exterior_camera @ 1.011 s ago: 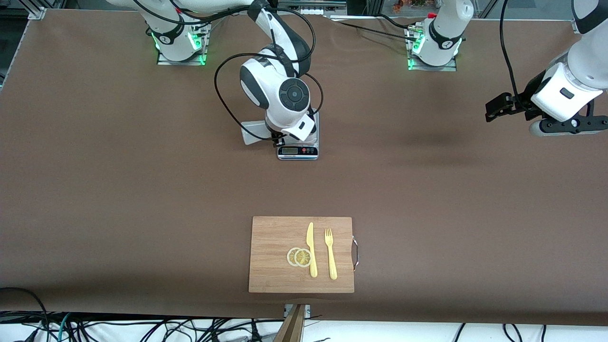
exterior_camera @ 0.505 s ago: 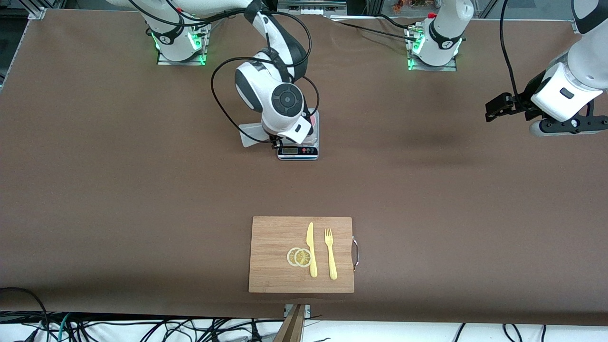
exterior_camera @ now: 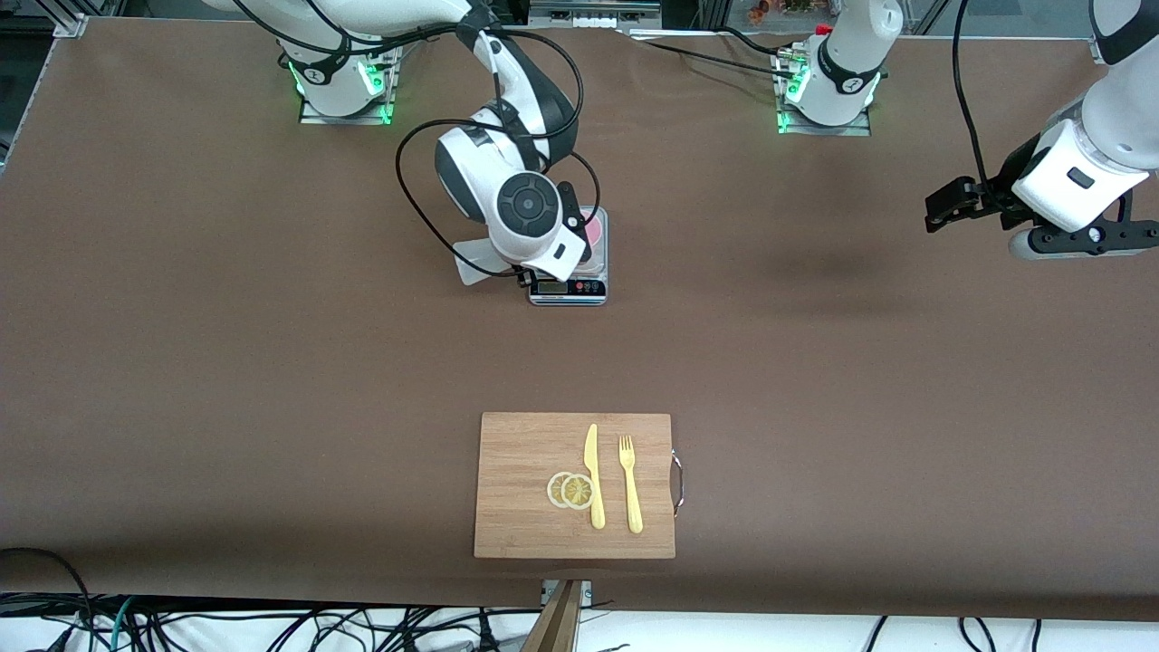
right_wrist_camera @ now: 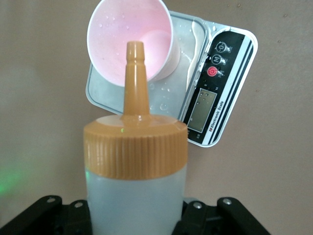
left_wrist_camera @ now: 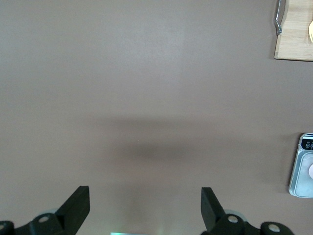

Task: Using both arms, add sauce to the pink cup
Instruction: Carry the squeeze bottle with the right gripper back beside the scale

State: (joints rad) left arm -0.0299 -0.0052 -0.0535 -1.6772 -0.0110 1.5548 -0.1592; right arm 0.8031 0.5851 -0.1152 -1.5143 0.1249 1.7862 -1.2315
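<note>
one risk: right gripper [right_wrist_camera: 134, 215], jaws pinching the sauce [right_wrist_camera: 134, 161], nozzle over pink cup [right_wrist_camera: 131, 44] on the scale [right_wrist_camera: 215, 83]; misaim would spill. left gripper [left_wrist_camera: 145, 210] spread, waiting well apart from the scale.

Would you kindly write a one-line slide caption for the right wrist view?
Right end effector grips the sauce bottle, its orange nozzle aimed at the pink cup standing on the scale.

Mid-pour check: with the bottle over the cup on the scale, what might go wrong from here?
1. The sauce bottle, held by the right end effector, has its nozzle near the pink cup rim; sauce may land on the scale.
2. The light cup stands unheld and could tip if bumped; the left end effector waits open, away.
</note>
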